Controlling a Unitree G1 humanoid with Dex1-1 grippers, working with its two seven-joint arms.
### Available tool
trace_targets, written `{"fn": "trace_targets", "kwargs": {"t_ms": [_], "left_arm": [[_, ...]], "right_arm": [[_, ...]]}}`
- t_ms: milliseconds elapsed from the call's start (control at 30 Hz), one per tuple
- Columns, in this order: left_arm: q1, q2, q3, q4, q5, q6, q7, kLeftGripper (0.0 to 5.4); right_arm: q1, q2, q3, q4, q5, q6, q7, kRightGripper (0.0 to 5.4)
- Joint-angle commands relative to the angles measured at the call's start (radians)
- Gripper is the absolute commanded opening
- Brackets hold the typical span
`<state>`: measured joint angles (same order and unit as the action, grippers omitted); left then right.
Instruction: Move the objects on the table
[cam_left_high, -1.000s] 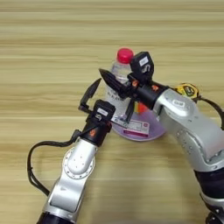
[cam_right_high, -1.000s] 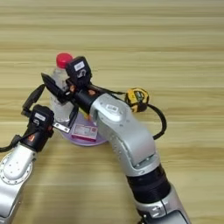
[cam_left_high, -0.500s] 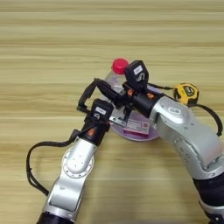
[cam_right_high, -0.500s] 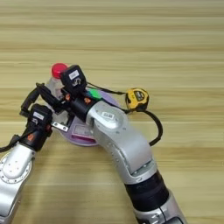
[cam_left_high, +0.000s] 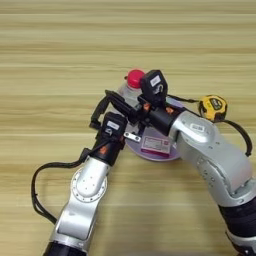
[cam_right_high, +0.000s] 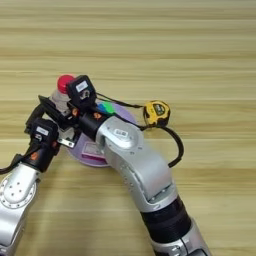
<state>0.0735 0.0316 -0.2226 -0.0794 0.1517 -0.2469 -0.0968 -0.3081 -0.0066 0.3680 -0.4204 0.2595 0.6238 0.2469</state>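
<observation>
The clear plastic bottle with a red cap is held in the air over the left rim of a purple plate. My right gripper reaches in from the right and is shut on the bottle's body. My left gripper comes up from the lower left and sits just beside the bottle, under the right gripper. Only a green and blue sliver of the puzzle cube shows on the plate, behind my right wrist.
A yellow tape measure lies right of the plate, the right arm's black cord looping past it. A pink and white card rests on the plate. The wooden table stretches bare to the back and left.
The right gripper has carried the bottle a little to the left and nearer to me, toward the left gripper. The left arm has barely moved.
</observation>
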Motion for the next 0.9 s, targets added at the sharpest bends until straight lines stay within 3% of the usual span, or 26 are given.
{"fn": "trace_targets", "kwargs": {"t_ms": [33,233,667,700,900], "left_arm": [[-0.019,-0.001,0.021,-0.003,-0.009,0.002,0.013,4.17],[-0.015,-0.001,0.024,-0.007,-0.012,-0.001,0.012,3.53],[-0.013,-0.001,0.039,-0.013,-0.031,0.000,0.010,3.36],[-0.014,-0.001,0.042,-0.012,-0.033,0.001,0.011,3.35],[-0.013,-0.005,0.051,-0.008,-0.034,0.000,0.010,3.19]], "right_arm": [[0.005,0.005,0.006,-0.016,0.002,0.009,0.006,2.89],[0.010,0.005,0.005,-0.005,-0.004,0.004,0.006,2.86],[0.011,-0.003,0.005,0.009,-0.013,-0.014,0.013,2.86],[0.011,-0.004,0.008,0.009,-0.015,-0.021,0.015,3.35],[0.021,-0.005,0.027,-0.011,-0.021,-0.071,0.042,4.07]]}}
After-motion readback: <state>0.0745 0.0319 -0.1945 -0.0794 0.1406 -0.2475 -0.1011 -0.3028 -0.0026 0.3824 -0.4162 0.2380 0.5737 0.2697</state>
